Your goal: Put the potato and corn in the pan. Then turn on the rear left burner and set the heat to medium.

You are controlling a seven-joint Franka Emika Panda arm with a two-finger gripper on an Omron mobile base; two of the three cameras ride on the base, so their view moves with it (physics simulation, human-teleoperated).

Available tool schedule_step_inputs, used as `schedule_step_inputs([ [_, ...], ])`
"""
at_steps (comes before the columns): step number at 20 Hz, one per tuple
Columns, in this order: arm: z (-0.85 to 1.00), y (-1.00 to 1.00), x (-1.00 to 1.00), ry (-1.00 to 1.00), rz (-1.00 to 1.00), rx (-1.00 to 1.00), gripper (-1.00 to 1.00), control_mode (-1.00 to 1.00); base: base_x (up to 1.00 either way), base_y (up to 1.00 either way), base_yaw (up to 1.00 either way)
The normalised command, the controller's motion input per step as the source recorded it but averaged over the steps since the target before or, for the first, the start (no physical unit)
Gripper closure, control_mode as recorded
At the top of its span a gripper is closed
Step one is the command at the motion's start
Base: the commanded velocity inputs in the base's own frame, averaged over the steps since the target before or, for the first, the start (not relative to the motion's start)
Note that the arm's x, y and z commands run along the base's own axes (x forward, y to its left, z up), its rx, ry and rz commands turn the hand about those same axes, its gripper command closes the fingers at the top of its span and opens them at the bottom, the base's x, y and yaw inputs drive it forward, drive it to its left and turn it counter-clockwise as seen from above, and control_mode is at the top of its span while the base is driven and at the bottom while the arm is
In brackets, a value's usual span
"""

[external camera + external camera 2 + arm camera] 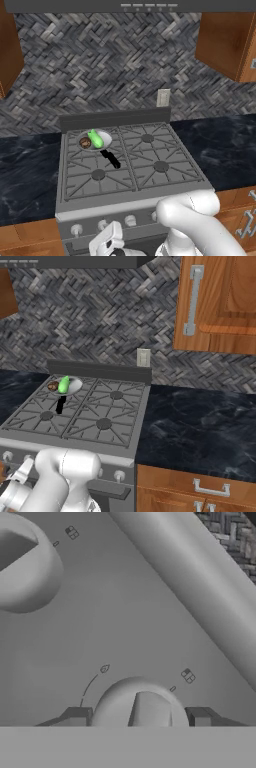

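Observation:
The silver pan (107, 138) with a black handle (113, 159) sits on the rear left burner, hiding its cap. Inside it lie the brown potato (85, 143) and the green corn (96, 139). From the right base view the pan (75, 387), potato (52, 386) and corn (64, 384) stand at the stove's far left. My gripper (137, 717) is down at the stove's front panel. Its finger tips (75, 716) sit on either side of a round grey knob (142, 704), shut on it. The hand (106, 240) shows below the knob row.
A second knob (25, 562) is at the upper left of the hand view, and the stove top's front edge (200, 577) runs diagonally at the right. Other knobs (130, 220) line the stove front. Black counters (200, 421) flank the stove; wood cabinets hang above.

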Motion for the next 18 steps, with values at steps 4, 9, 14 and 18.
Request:
schedule_step_inputs([
  [4, -0.15, 0.0, 0.0, 0.0, -0.03, -0.18, 1.0, -1.0, 0.0, 0.0, 0.0],
  [9, -0.16, 0.0, 0.0, 0.0, -0.03, -0.19, 1.0, -1.0, 0.0, 0.0, 0.0],
  [14, -0.13, 0.0, 0.0, 0.0, -0.03, -0.2, 1.0, -1.0, 0.0, 0.0, 0.0],
  [18, -0.14, 0.0, 0.0, 0.0, -0.02, -0.19, 1.0, -1.0, 0.0, 0.0, 0.0],
])
